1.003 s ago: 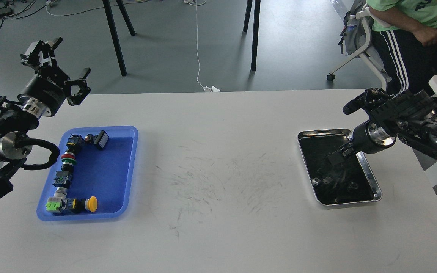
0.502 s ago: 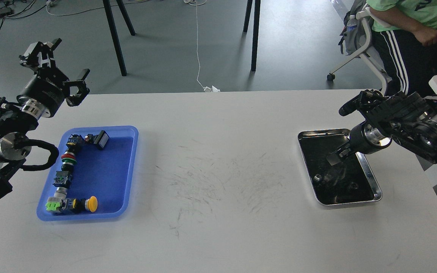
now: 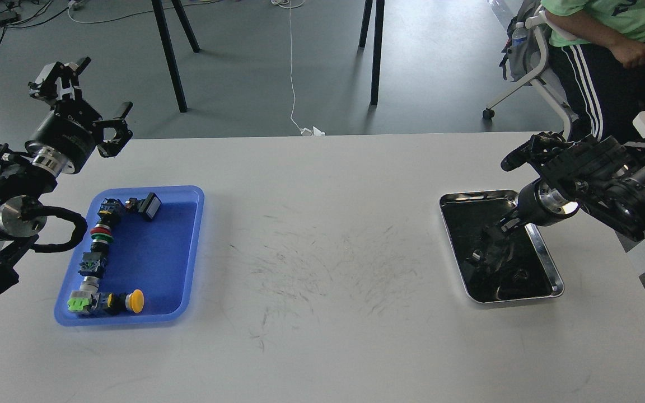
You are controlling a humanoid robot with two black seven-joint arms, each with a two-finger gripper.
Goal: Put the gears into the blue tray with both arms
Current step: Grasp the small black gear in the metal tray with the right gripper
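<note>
The blue tray (image 3: 154,263) lies at the table's left, with colourful push-buttons (image 3: 101,232) lined along its left and front sides. My left gripper (image 3: 94,94) hangs open above the table's far left corner, behind the tray, holding nothing. My right gripper (image 3: 493,232) reaches down into the shiny silver tray (image 3: 471,196) on the right; its dark fingers merge with the dark reflection. One small black round gear (image 3: 521,275) lies near that tray's front right. A second gear cannot be made out among the reflections.
A seated person (image 3: 608,33) on a wheeled chair is beyond the table's far right corner. Black tripod legs (image 3: 168,56) and a white cable (image 3: 291,67) are on the floor behind the table. Scuff marks (image 3: 322,263) cover the table's middle.
My right arm has shifted slightly left, with its gripper tip staying low in the silver tray. My left gripper has not moved.
</note>
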